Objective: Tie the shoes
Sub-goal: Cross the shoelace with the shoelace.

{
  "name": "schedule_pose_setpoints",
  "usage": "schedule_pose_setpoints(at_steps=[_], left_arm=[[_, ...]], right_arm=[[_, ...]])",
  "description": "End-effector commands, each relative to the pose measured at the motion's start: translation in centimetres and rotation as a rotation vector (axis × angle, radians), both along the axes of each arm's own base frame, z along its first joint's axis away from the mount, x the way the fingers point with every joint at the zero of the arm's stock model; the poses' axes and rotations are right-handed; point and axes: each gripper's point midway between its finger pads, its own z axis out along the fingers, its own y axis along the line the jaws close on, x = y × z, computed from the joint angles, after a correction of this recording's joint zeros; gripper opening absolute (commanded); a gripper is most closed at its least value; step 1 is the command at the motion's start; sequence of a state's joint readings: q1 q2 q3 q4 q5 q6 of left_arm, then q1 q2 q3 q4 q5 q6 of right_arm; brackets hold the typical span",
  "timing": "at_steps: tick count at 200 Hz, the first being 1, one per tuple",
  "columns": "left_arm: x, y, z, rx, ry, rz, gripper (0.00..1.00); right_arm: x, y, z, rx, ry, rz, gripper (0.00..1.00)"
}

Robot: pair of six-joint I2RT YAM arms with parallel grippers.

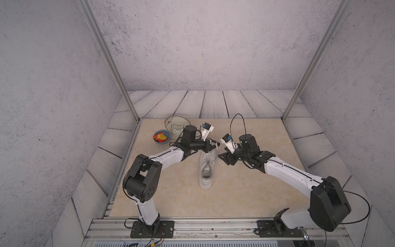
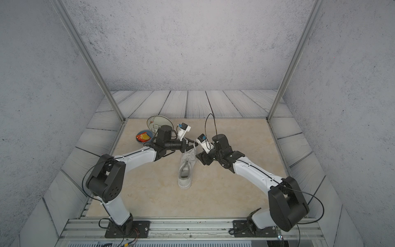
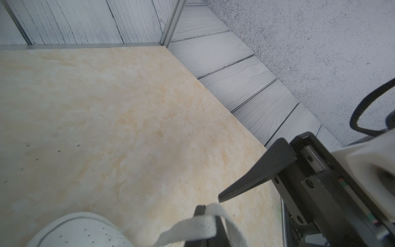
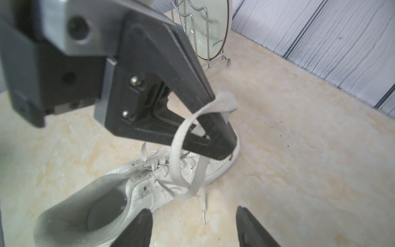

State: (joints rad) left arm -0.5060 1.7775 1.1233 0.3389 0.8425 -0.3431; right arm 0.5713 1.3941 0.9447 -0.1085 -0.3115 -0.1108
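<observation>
White sneaker (image 1: pixel 205 181) (grey lining (image 4: pixel 70 205)), white laces (image 4: pixel 177 149), cream marbled table (image 1: pixel 245 192), blue bowl (image 1: pixel 162 143)

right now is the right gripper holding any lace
No, the right gripper stands open, gripping nothing; the lace is pinched by the left gripper.

Fingers (image 3: pixel 199 211) of the left gripper (image 3: pixel 202 207) pinch a white lace (image 3: pixel 192 227) above the beige counter (image 3: pixel 106 107). Their pointing being twelve o'clock, the sneaker (image 3: pixel 81 232) toe sits at nine, the right gripper's finger (image 3: pixel 256 177) at two.
</observation>
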Motion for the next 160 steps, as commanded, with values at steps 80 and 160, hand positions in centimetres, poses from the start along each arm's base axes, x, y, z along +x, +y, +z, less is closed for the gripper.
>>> schedule_pose_setpoints(at_steps=[80,160], left_arm=[[-0.4,0.3,0.6,-0.001,-0.050,-0.027,0.00],[-0.4,0.3,0.5,0.000,-0.047,-0.028,0.00]], right_arm=[[-0.6,-0.9,-2.2,0.111,-0.055,-0.047,0.53],[1.5,0.6,-6.9,0.150,0.038,-0.027,0.51]])
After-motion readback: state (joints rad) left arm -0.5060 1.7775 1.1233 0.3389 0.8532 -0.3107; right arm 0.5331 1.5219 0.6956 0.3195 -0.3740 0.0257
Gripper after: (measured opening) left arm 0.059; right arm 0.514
